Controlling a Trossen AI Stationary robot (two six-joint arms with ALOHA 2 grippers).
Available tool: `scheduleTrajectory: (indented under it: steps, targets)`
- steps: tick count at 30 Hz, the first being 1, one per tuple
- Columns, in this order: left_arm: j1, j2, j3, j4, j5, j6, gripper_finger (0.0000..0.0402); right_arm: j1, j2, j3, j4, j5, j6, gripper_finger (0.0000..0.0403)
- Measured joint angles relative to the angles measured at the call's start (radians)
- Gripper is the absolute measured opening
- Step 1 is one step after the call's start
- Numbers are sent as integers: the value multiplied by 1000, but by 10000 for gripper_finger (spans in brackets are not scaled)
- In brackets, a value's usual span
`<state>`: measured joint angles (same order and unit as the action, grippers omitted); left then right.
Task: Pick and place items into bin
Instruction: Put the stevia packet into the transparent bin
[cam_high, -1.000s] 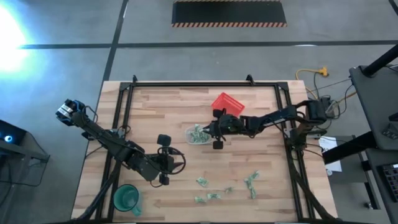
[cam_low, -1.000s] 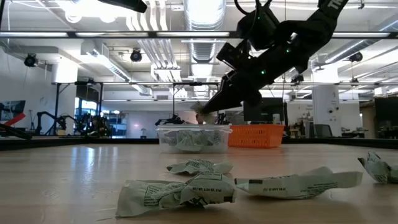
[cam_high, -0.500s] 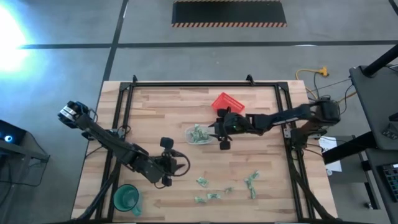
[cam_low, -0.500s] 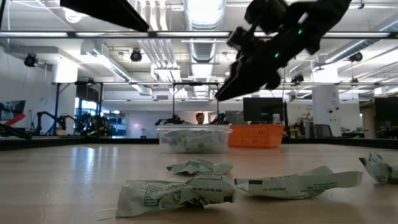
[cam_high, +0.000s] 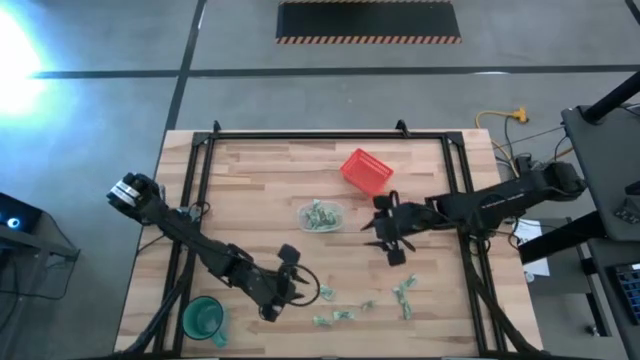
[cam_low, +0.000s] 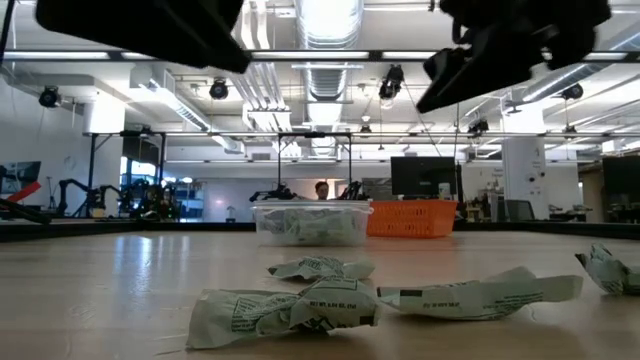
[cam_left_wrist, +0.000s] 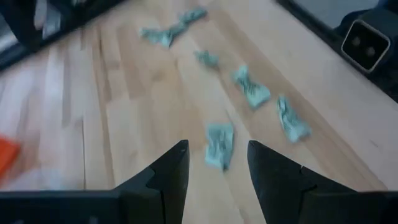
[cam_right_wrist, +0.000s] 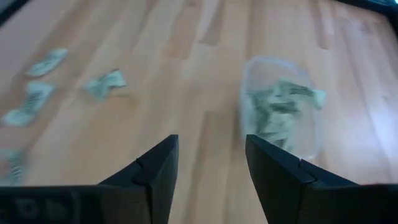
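From above, the clear bin (cam_high: 320, 216) sits near the middle of the wooden desk (cam_high: 250, 180), with several pale green wrapped pieces inside it, and the red basket (cam_high: 365, 171) lies just beyond it, apart. The right gripper (cam_high: 385, 230) hangs beside the bin on the right arm's side, with nothing visible between its fingers. The left gripper (cam_high: 298, 283) is over the near part of the desk, close to one of the loose items (cam_high: 326, 293); more of them are scattered further along the near edge, too small here to count surely. A green cup (cam_high: 203, 319) stands at the near left corner. At desk height, crumpled items (cam_low: 285, 310) fill the foreground, the bin (cam_low: 311, 221) stands behind them with the red basket (cam_low: 411, 217) partly hidden at its side, and both arms are only dark shapes cut by the upper edge. The left wrist camera shows its fingers (cam_left_wrist: 173, 171) spread apart, empty, with one item (cam_left_wrist: 219, 144) lying on the desk between and beyond them. The right wrist camera shows its fingers (cam_right_wrist: 158, 168) likewise parted and empty, the bin (cam_right_wrist: 281, 112) blurred ahead and loose items (cam_right_wrist: 104, 84) off to one side.
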<state>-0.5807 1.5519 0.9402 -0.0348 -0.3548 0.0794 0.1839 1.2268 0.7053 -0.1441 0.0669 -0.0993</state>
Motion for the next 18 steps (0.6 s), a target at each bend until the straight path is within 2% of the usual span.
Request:
scheduleTrajectory:
  steps: [5,12,18]
  targets:
    - [26,57,1,103,71,90,148,66,-51,-14,-55,1,52,173]
    - [92,129,13,141,168,87,148,123,-129,-14,-145,3,152,161]
    - [163,222,42,137,265,58,148,167,-161,-18,-145,3,158,153]
